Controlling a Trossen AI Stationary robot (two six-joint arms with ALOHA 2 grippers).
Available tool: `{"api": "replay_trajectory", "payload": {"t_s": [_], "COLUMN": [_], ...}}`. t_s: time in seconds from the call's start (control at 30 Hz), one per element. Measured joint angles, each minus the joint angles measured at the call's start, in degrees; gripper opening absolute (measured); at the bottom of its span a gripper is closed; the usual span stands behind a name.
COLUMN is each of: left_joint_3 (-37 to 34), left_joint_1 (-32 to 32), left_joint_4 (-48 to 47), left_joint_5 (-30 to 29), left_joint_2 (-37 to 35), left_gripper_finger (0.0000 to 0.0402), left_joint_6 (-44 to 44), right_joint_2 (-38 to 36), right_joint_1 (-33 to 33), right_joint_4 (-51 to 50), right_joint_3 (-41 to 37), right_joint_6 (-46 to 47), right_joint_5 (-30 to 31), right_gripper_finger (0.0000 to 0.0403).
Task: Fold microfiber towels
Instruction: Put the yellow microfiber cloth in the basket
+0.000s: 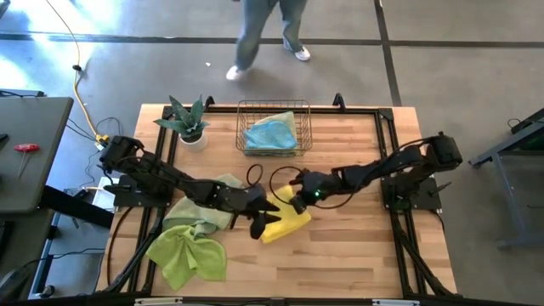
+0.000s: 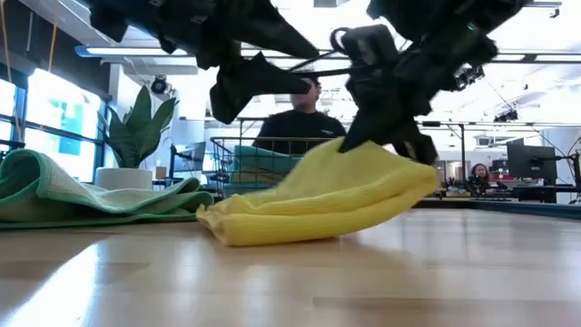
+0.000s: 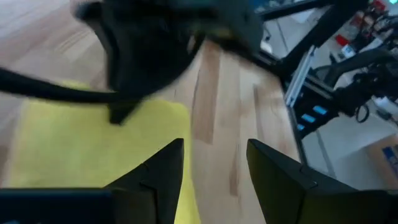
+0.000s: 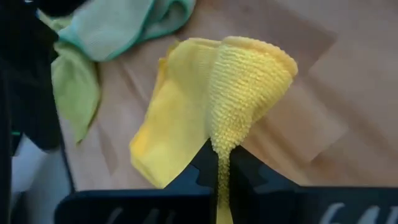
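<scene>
Your yellow towel (image 1: 285, 223) lies folded double near the middle of the table (image 1: 357, 263), one edge lifted into a soft peak. Your right gripper (image 4: 221, 163) reaches in from the right, fingers pressed together, pinching that raised edge. Your left gripper (image 3: 214, 165) hovers just above the towel's other side, fingers spread and holding nothing. A pale green towel (image 1: 212, 197) and a lime green towel (image 1: 187, 255) lie crumpled to the left. At the table's far edge, the wire basket (image 1: 274, 109) holds a light blue towel (image 1: 272, 133), beside a potted plant (image 1: 187, 119).
</scene>
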Motion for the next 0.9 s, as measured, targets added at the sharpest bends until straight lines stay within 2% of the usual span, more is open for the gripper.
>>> {"api": "replay_trajectory", "payload": {"t_s": [0.13, 0.33, 0.5, 0.57, 0.7, 0.77, 0.9], "left_joint_3": [-0.04, -0.04, -0.11, 0.11, 1.2, 2.26, 5.92], "left_joint_1": [-0.33, 0.31, 1.23, 1.6, 2.93, 3.96, 6.22], "left_joint_4": [-0.39, -0.08, 6.25, 11.44, 16.23, 15.59, 13.85], "left_joint_5": [2.34, 3.46, 3.54, 2.47, 0.08, -0.31, 1.21], "left_joint_2": [0.11, -0.67, -1.74, -2.19, -3.94, -4.6, -5.14], "left_gripper_finger": [0.0165, 0.0165, 0.0165, 0.0165, 0.0166, 0.017, 0.0192], "left_joint_6": [0.97, 8.66, 18.05, 21.66, 27.9, 29.07, 29.4], "right_joint_2": [-0.33, -0.35, -0.35, -0.35, -0.42, -0.39, -0.39], "right_joint_1": [-0.45, 1.11, 1.72, 1.95, 3.09, 3.64, 4.23], "right_joint_4": [-11.82, -37.92, -54.42, -60.62, -69.63, -72.98, -73.82], "right_joint_3": [7.77, 22.98, 34.87, 39.24, 47.12, 50.03, 53.08], "right_joint_6": [-8.87, -23.77, -30.14, -30.79, -31.69, -31.54, -31.5], "right_joint_5": [-1.37, -3.35, -4.39, -5.09, -5.53, -5.1, -4.75], "right_gripper_finger": [0.0, 0.0, 0.0, 0.0, 0.0, 0.0, 0.0]}}
